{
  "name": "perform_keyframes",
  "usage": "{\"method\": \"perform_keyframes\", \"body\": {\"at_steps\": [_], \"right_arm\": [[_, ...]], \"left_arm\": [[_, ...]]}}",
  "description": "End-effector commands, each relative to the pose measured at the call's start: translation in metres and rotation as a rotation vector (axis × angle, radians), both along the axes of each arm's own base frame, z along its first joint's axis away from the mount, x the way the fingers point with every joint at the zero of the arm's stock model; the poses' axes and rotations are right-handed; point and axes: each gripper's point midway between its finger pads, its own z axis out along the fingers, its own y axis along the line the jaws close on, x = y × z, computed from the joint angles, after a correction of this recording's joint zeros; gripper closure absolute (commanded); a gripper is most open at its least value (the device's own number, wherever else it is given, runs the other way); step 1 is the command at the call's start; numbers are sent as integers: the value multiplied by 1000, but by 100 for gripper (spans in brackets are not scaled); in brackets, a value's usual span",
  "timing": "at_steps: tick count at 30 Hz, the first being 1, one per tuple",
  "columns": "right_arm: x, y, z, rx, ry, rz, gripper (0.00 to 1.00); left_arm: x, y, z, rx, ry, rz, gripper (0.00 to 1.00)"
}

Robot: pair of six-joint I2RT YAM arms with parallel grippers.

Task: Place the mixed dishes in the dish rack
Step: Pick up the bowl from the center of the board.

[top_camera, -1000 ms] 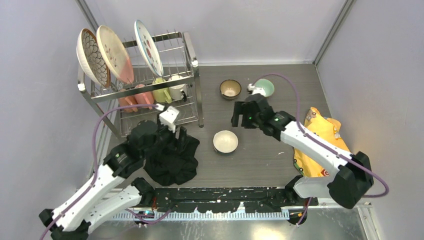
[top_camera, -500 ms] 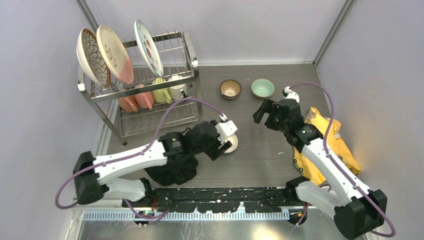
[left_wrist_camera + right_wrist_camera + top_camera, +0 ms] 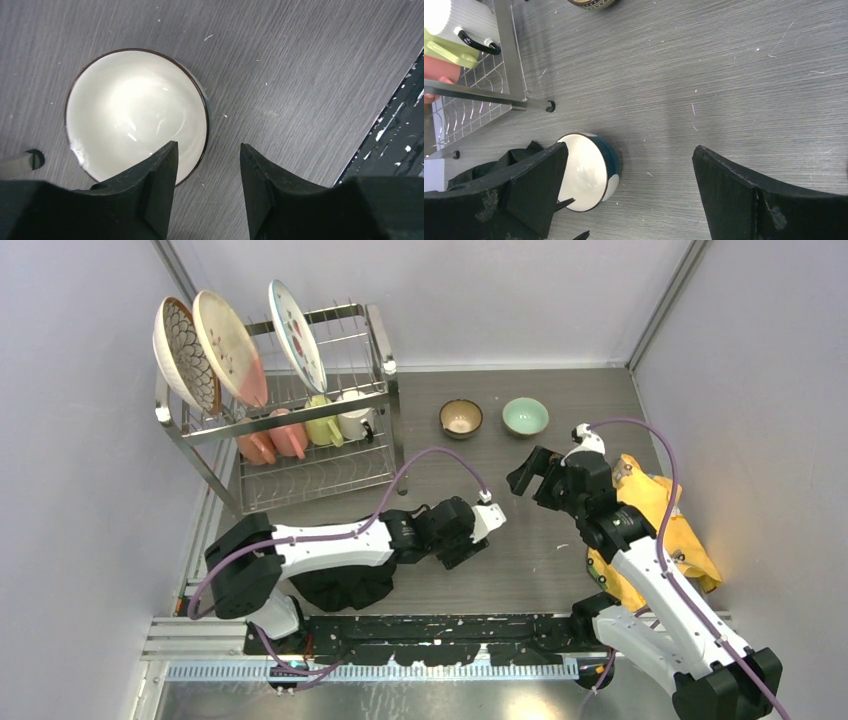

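The blue bowl (image 3: 136, 112), white inside, stands upright on the table. My left gripper (image 3: 207, 145) is open just above it, one finger over the bowl's rim and the other outside it. In the top view the left gripper (image 3: 465, 535) hides the bowl. My right gripper (image 3: 530, 475) is open and empty, off to the right; its wrist view shows the blue bowl (image 3: 586, 172). The brown bowl (image 3: 461, 418) and mint-green bowl (image 3: 525, 416) stand at the back. The dish rack (image 3: 392, 420) holds three plates (image 3: 230, 348) on top and pink (image 3: 275, 435), yellow (image 3: 322, 420) and white (image 3: 352, 415) mugs below.
A black cloth (image 3: 345, 585) lies under my left arm near the front edge. A yellow cloth (image 3: 660, 530) lies at the right, beside my right arm. The rack's leg (image 3: 549, 105) stands a short way behind the blue bowl.
My left arm swung from the rack's front rightward and now hovers over the blue bowl. My right gripper pulled back from the bowls toward the right.
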Motion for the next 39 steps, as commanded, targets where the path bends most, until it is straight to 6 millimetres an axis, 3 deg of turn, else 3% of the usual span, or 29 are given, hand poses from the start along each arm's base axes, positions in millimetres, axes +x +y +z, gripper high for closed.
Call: {"method": "perform_keyframes", "body": {"at_steps": [1, 11, 14, 21, 32, 39], "right_arm": [[0, -2, 12, 21, -56, -10, 1], [-2, -4, 16, 14, -72, -9, 0], [-3, -5, 16, 12, -77, -8, 0], [-4, -4, 17, 17, -83, -3, 0], [-4, -2, 15, 24, -83, 5, 0], [-4, -2, 15, 25, -87, 5, 0]], "left_arm": [[7, -28, 13, -85, -29, -26, 51], [6, -30, -17, -56, 19, 5, 64], [4, -28, -17, -61, 30, 16, 73], [-5, -24, 5, -133, 98, 89, 100], [-4, -13, 56, -334, 217, 204, 100], [-5, 4, 77, -482, 352, 312, 100]]}}
